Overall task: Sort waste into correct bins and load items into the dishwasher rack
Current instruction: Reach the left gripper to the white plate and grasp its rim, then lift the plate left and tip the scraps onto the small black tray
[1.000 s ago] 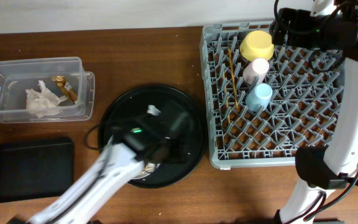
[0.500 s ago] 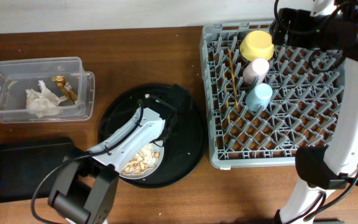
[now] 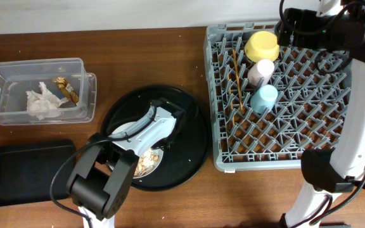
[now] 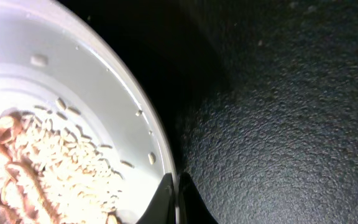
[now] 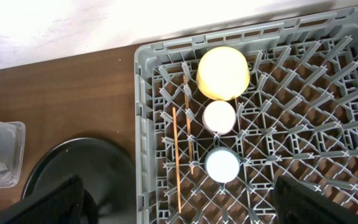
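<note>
Left to right, vs a second ago:

- Clear box (image 3: pixel 89 96) at the worktop's (image 3: pixel 144 57) left edge, towards the rear. Napkins (image 3: pixel 42 103) and gold-brown wrapper (image 3: pixel 64 90) inside it. No change.
- Flat black tray (image 3: pixel 27 171) at the front-left corner. A second ago the left arm crossed its right end; now the arm's cable hangs across that end.
- Round black tray (image 3: pixel 194 149) mid-worktop, near the front edge. Grey plate (image 4: pixel 104 93) sits on its left half, food scraps (image 4: pixel 42 168) heaped on the plate. Plate was mostly hidden under the arm before; now part of the rim and the scraps show from overhead.
- Left gripper (image 4: pixel 178 190): was wide apart a second ago, now the fingers are pinched together on the plate's rim, on the side facing the tray centre. Plate looks flat on the tray; can't tell if it's lifted.
- Dishwasher rack (image 3: pixel 277 163) along the right edge. Yellow bowl (image 3: pixel 262 45), pink cup (image 3: pixel 261 71) and light blue cup (image 3: pixel 264 97) in a line from rear towards front, chopsticks (image 3: pixel 238 79) just left of them. Same as before.
- Right gripper (image 5: pixel 188 202): above the rack's rear edge, fingers spread fully, nothing between them. Unmoved.
</note>
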